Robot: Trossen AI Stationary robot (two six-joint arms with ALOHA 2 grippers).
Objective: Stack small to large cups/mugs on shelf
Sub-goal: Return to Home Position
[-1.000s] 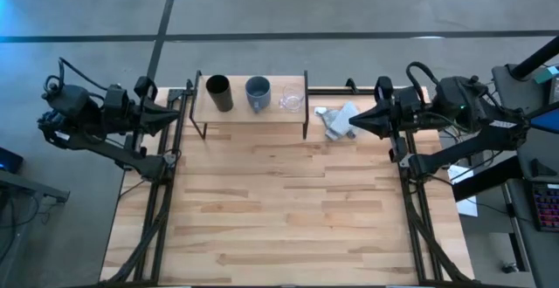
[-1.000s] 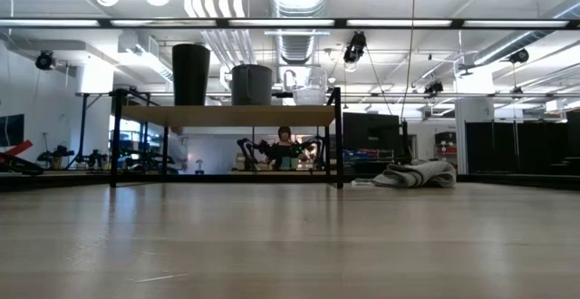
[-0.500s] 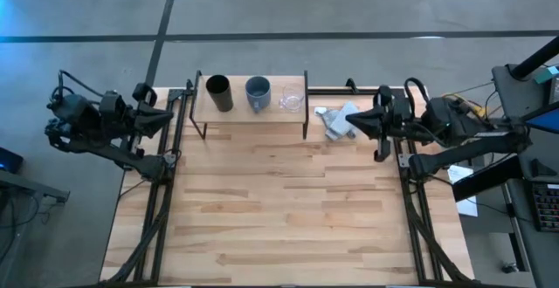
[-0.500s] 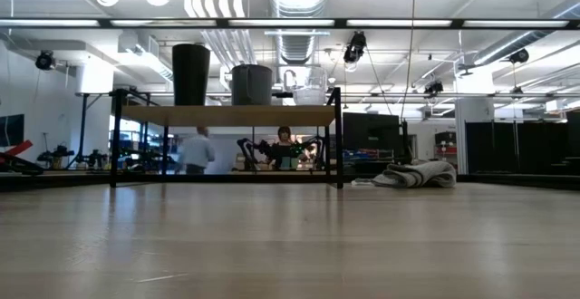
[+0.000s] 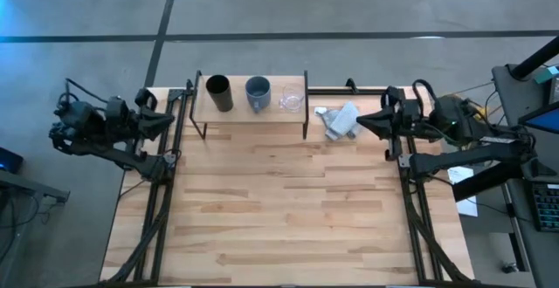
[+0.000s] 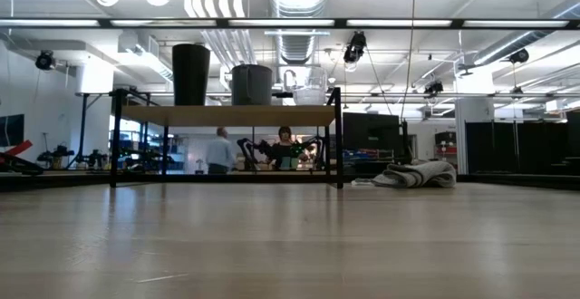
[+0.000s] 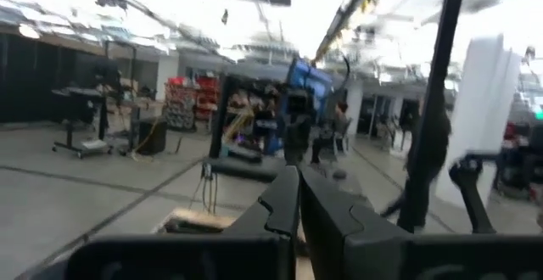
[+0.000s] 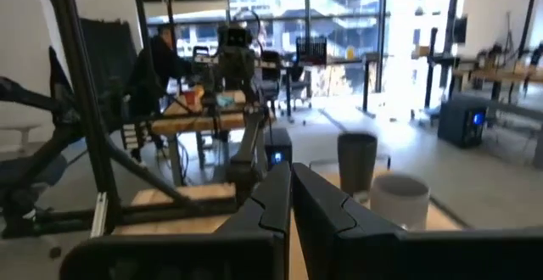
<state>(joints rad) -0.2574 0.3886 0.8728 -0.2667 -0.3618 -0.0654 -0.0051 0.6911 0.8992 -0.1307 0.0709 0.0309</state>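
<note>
- Shelf [image 5: 249, 115] at table's far edge carries 3 vessels in 1 row: black cup [image 5: 218, 92], mug [image 5: 258, 93], glass [image 5: 291, 100].
- Left gripper [image 5: 172, 119]: fingers closed, at left edge.
- Right gripper [image 5: 362, 122]: fingers closed, beside cloth [image 5: 339, 120].

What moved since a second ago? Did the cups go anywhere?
Both arms sank a little and their end effectors turned slightly. Both are shut, holding nothing. Far behind the table a person walked along. The black cup, grey mug and glass cup stayed on the shelf.
</note>
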